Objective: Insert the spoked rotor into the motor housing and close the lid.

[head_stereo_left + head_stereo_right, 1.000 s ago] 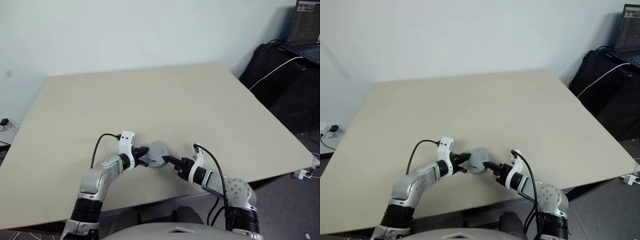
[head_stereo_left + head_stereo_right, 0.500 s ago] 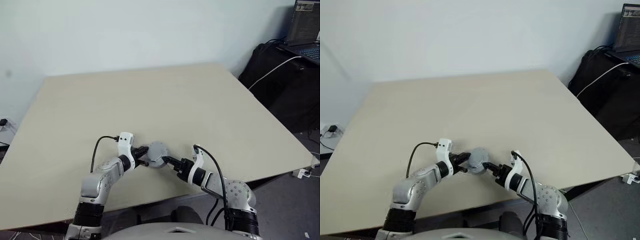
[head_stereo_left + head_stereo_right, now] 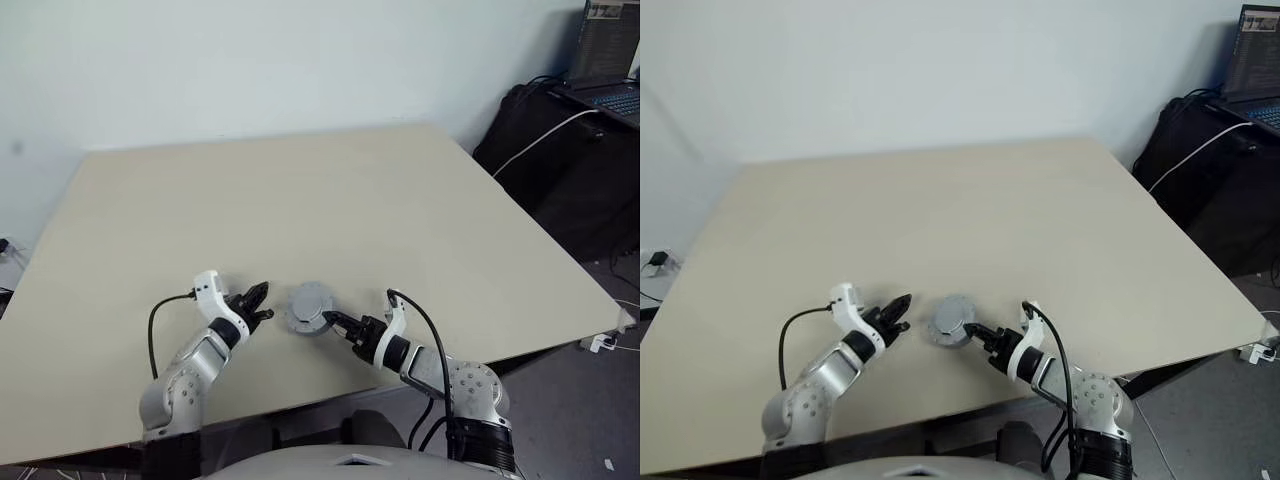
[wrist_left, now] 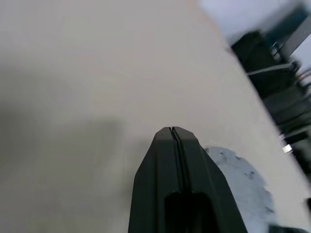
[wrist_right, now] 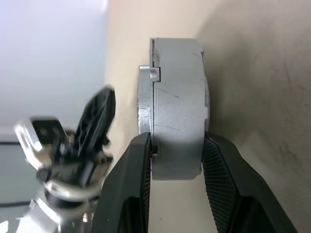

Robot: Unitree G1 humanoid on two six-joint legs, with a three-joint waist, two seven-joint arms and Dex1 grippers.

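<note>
**Unit position.** Motor housing (image 3: 310, 305) sat at the near edge of the surface (image 3: 300, 190), roughly centre, between the two arms. It read as one closed grey drum. The lid (image 5: 145, 111) lay as a thinner disc flush on one face, with a small step at its rim. Spoked rotor: judged to be inside already, since the stack looked complete; can't confirm.

**Right pincer** (image 3: 332, 320). Clamped on the housing from the near right, across its thickness: one finger on the lid face, the other on the opposite face. Probable purpose: squeeze lid to housing and keep the assy from sliding. Whether the drum was flat on the surface or tipped slightly up, can't tell.

**Left pincer** (image 3: 258, 301). Fingers together or nearly so per the left wrist view, nothing held. It was just left of the housing, apart from it, tips aimed past its far side. Judged role: getting ready to grip.

**Surroundings.** Rest of the surface was bare. Off the far right edge were dark bags (image 3: 560, 170), a white cable (image 3: 540, 140) and a laptop (image 3: 610, 95), all well apart from the work.

**Obstructions.** Nothing lay between either pincer and the housing. The main risk was the near edge close to the unit: a slipped grip could roll it off.
</note>
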